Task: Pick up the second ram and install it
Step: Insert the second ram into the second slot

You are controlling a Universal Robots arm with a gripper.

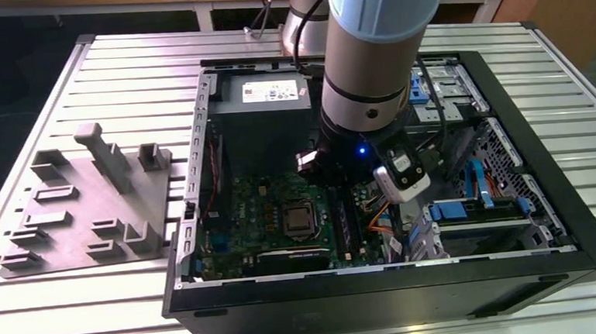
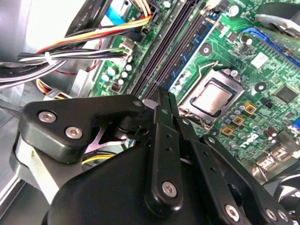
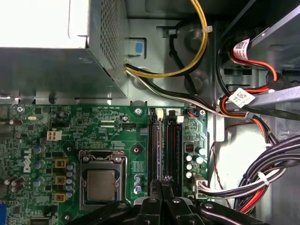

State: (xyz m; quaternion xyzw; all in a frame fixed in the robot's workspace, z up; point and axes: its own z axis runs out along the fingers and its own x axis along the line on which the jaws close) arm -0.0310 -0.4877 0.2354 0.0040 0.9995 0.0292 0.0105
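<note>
Two black fingers (image 2: 161,136) of the gripper (image 2: 164,93) are pinched almost shut, and I see nothing between them. Just past their tips, one blue-green stick, which I take for the second ram (image 2: 190,55), stands in the long black slots (image 3: 174,150). I think this is the pushing-in step. It calls for a straight, even press. One silver chip (image 3: 101,185) sits farther off.

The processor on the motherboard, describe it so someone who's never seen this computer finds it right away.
Look inside the open black computer case, at the green motherboard. Beside its long black memory slots sits the processor: the one plain silver square, clamped in a metal frame.
</note>
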